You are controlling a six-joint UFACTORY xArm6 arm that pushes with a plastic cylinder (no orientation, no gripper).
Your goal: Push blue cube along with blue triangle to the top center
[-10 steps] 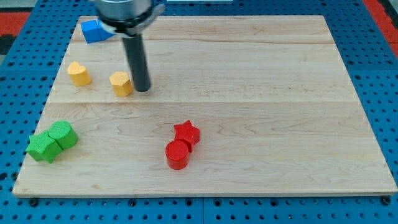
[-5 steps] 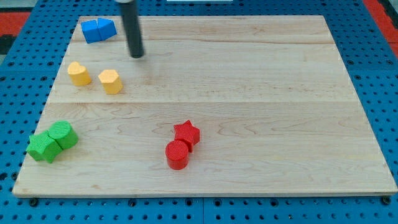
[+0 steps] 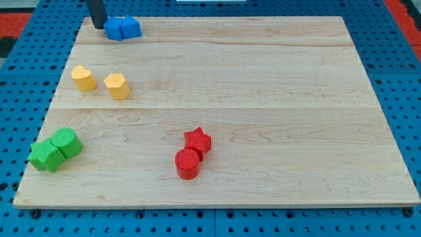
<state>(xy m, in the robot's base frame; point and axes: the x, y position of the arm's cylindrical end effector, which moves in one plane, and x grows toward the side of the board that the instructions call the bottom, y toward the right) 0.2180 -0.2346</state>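
Two blue blocks sit touching at the board's top left. The left one [image 3: 114, 29] looks like the blue cube and the right one [image 3: 130, 27] like the blue triangle, though their shapes are hard to tell apart. My tip [image 3: 97, 26] is at the view's top left, right against the left side of the blue pair. Most of the rod is cut off by the view's top edge.
A yellow heart [image 3: 83, 78] and a yellow hexagon [image 3: 117, 86] lie below the blue pair. Two green blocks [image 3: 55, 149] sit at the lower left. A red star [image 3: 198, 141] and a red cylinder [image 3: 187, 164] sit at bottom centre on the wooden board [image 3: 263, 99].
My tip moved from beside the yellow hexagon up and round to the left of the blue blocks. The blue pair has slid to the right. The yellow hexagon shifted slightly left early on.
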